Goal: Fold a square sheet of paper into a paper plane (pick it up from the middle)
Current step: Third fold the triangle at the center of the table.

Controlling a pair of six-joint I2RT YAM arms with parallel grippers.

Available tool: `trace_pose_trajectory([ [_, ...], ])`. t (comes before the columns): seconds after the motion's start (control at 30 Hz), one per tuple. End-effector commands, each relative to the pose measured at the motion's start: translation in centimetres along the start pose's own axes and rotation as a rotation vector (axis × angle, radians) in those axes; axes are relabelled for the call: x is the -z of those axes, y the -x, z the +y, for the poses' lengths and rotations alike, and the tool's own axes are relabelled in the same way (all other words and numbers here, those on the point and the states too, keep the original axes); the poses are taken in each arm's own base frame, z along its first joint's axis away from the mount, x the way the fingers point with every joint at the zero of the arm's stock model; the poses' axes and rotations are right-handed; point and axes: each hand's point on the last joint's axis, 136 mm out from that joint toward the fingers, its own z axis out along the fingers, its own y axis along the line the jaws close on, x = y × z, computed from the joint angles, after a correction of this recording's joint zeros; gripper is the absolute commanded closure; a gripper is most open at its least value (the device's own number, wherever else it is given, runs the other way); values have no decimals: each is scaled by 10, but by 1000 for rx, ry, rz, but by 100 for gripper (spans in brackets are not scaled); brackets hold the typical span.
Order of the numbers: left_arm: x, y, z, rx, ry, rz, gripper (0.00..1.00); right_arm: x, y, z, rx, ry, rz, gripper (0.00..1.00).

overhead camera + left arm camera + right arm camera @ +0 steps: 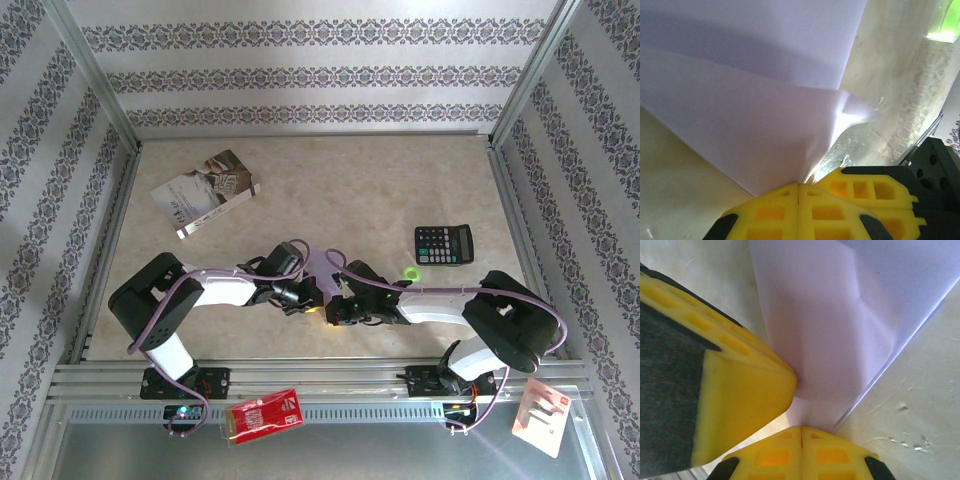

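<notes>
- Left jaws are pressed together, pinching a point of the square sheet of paper [740, 130], toward 6 o'clock of the desk's [330, 180] centre.
- Right jaws are clamped too, seemingly on the same sheet's edge, crowding the left's tip.
- Danger: opposed pulls could tear or crumple the buckled paper.
- The calculator [444, 244] sits at 3 o'clock, and a wide swing might clip it.

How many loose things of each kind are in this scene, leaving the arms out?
lilac paper sheet: 1
printed booklet: 1
black calculator: 1
red packet: 1
pale packet with red corner: 1
small green object: 1
Total: 6
</notes>
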Motion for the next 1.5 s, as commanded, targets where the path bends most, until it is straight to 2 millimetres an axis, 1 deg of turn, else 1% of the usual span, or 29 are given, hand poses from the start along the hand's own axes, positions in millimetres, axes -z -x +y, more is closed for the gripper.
trace_pose_trajectory([
  [0.0,-6,0,-1,1,-5,2,98,0,-31,-47,-53,-192,91,100],
  [0.17,-7,3,12,-7,40,-9,98,3,-39,-56,-49,-242,131,100],
  [0.37,-5,12,17,-9,50,-15,98,5,-52,-68,-31,-307,202,100],
  [0.57,-1,24,20,-10,55,-19,98,6,-59,-75,-28,-343,237,100],
  [0.77,4,37,24,-13,69,-26,98,7,-62,-78,-28,-354,247,100],
  [0.9,6,47,30,-3,78,-31,98,7,-64,-79,-29,-357,252,100],
  [1.03,10,60,32,-6,85,-38,97,8,-64,-79,-32,-355,247,100],
  [1.23,15,79,42,9,94,-53,97,9,-65,-80,-39,-358,241,100],
  [1.47,21,99,46,25,83,-80,96,9,-66,-81,-43,-360,245,100],
])
